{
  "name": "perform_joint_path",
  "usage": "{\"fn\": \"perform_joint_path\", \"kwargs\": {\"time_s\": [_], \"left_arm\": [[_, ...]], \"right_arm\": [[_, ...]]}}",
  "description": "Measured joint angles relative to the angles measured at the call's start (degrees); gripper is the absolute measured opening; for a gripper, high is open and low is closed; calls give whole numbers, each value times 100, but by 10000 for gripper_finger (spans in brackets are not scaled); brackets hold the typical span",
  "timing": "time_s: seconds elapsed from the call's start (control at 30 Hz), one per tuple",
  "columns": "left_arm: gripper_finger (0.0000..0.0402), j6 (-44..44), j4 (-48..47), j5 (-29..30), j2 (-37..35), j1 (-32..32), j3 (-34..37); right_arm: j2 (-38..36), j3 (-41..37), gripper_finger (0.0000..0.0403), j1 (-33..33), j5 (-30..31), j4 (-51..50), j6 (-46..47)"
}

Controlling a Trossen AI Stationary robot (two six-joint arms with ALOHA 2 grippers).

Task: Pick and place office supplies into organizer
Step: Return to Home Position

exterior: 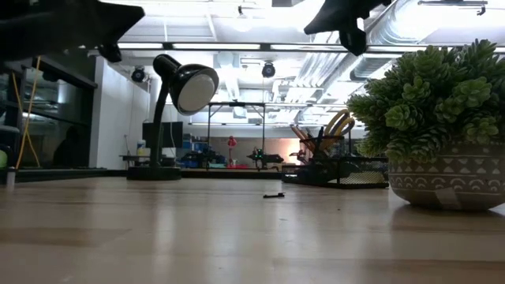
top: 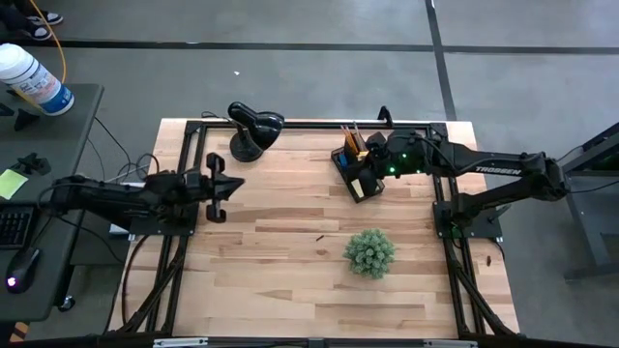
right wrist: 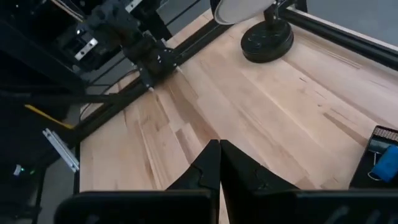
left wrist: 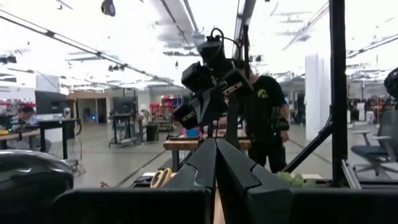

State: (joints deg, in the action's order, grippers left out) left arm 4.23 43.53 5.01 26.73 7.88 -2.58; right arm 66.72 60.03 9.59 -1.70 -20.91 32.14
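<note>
From above, the organizer, sitting by the worktop's far edge toward the right corner, is holding the pencils. Only a dark speck, too small to tell, is lying loose, so the sorting is looking finished. In the low view, the yellow-handled scissors are standing upright in it. In the wrist views, the left gripper, hanging at the left edge, and the right gripper, hovering just beside the organizer, are both showing fingers pressed together on nothing.
</note>
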Motion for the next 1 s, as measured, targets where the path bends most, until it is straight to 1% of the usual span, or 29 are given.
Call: {"fn": "perform_joint_path", "kwargs": {"time_s": [0.13,0.23,0.37,0.53,0.7,0.87,1.0], "left_arm": [[0,4,-46,-90,-434,0,215],[0,75,-443,-279,-654,0,206],[0,137,-1194,-331,-820,0,206],[0,138,-1753,-173,-880,0,206],[0,152,-2310,-157,-880,0,206],[0,132,-2772,-417,-880,0,206],[0,138,-3074,-438,-886,-1,206]], "right_arm": [[0,0,1,-5,21,1,227],[0,0,1,-5,29,22,254],[0,0,1,-2,89,24,258],[0,0,2,-2,94,29,258],[0,0,1,-2,94,49,260],[1,0,1,-20,94,86,258],[2,0,1,-26,92,77,258]]}}
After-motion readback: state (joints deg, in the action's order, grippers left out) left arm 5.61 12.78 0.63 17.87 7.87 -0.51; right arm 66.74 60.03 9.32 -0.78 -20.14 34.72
